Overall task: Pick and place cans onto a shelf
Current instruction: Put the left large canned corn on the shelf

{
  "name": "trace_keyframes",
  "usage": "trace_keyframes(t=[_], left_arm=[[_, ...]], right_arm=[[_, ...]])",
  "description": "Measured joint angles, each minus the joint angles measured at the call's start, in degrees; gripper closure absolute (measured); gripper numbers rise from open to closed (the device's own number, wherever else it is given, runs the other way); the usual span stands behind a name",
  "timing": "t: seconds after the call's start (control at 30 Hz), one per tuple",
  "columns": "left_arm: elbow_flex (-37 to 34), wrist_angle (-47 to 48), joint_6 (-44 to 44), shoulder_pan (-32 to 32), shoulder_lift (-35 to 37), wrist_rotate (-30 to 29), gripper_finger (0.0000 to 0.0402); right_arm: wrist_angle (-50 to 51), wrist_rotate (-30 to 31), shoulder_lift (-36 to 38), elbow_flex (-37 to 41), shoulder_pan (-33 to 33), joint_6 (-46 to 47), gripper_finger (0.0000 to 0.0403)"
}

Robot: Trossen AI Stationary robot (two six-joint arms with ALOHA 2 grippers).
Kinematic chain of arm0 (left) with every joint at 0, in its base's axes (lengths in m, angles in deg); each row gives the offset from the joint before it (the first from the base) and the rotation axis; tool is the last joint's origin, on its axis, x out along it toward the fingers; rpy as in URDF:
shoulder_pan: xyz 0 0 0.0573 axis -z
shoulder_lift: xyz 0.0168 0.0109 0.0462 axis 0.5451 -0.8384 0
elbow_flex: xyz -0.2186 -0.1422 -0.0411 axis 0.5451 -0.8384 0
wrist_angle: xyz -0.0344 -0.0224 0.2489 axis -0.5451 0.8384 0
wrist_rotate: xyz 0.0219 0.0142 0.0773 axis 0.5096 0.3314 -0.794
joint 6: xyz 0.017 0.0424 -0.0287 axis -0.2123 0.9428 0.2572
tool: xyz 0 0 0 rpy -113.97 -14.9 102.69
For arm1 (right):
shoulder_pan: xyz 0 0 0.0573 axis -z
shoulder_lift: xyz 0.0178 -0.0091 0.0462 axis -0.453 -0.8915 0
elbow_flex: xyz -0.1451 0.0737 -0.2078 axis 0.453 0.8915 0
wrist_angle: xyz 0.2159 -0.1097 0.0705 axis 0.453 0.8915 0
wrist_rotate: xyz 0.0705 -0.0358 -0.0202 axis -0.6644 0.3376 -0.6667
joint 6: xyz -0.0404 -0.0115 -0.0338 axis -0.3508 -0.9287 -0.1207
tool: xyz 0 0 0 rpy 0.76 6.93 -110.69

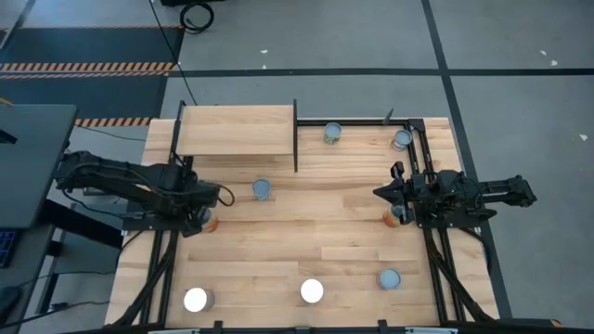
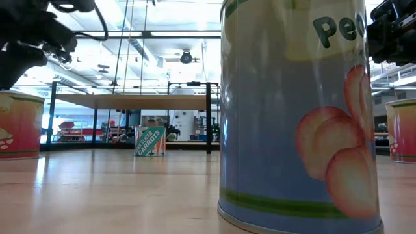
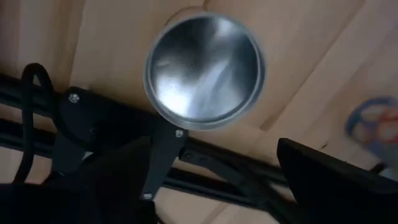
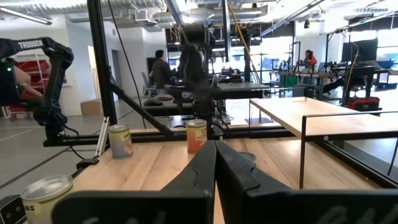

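Several cans stand upright on their bases on the light-wood tabletop. The shelf (image 1: 237, 130) stands at the far left; it also shows in the low view (image 2: 149, 101). My left gripper (image 1: 218, 197) is open above the table's left side. Its wrist view looks down on the silver top of a can (image 3: 205, 68) that stands beside the black frame, the orange-sided can (image 1: 208, 221); the fingers (image 3: 224, 180) are clear of it. My right gripper (image 1: 380, 193) is shut and empty, level and pointing toward the table's left; it also shows in its wrist view (image 4: 216, 158). An orange can (image 1: 393, 216) stands just beside it.
Other cans stand at the far edge (image 1: 332, 133) (image 1: 401, 139), mid-table (image 1: 262, 190) and near the front edge (image 1: 197, 299) (image 1: 311, 290) (image 1: 388, 278). Black frame rails (image 1: 432, 232) run along both table sides. A peach can (image 2: 299, 110) stands right in front of the low camera. People (image 4: 163, 68) stand in the room beyond.
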Motion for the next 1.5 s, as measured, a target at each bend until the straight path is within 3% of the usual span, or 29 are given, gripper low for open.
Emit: trace_keyframes(t=[0.23, 0.73, 0.9, 1.07, 1.17, 1.3, 1.5], left_arm=[[-1.21, -0.90, 4.43, 0.72, -3.73, -5.42, 0.0049], [-1.23, -11.60, 14.27, 0.57, -12.49, -4.76, 0.0049], [-1.23, -14.33, 14.69, 0.57, -13.72, -5.83, 0.0051], [-1.16, -14.49, 13.16, 0.57, -14.34, -5.86, 0.0089], [-0.93, -13.99, 11.11, 0.57, -14.34, -4.89, 0.0092], [4.91, -9.03, 8.62, 0.39, -14.32, -5.22, 0.0092], [23.21, 2.16, 6.74, -4.97, -14.32, -9.60, 0.0092]], right_arm=[[-0.01, 0.00, 0.00, -0.01, 0.00, 0.00, 0.0386], [-0.02, 0.01, 0.00, -0.01, -0.01, 0.00, 0.0386], [-0.02, 0.01, 0.01, -0.02, 0.00, 0.00, 0.0386], [-0.02, 0.02, 0.00, -0.01, 0.00, 0.00, 0.0386], [-0.02, 0.01, 0.00, 0.00, 0.00, 0.00, 0.0386], [-0.02, 0.00, 0.00, -0.02, 0.00, 0.00, 0.0386], [-0.02, 0.01, 0.00, -0.01, 0.00, 0.00, 0.0386]])
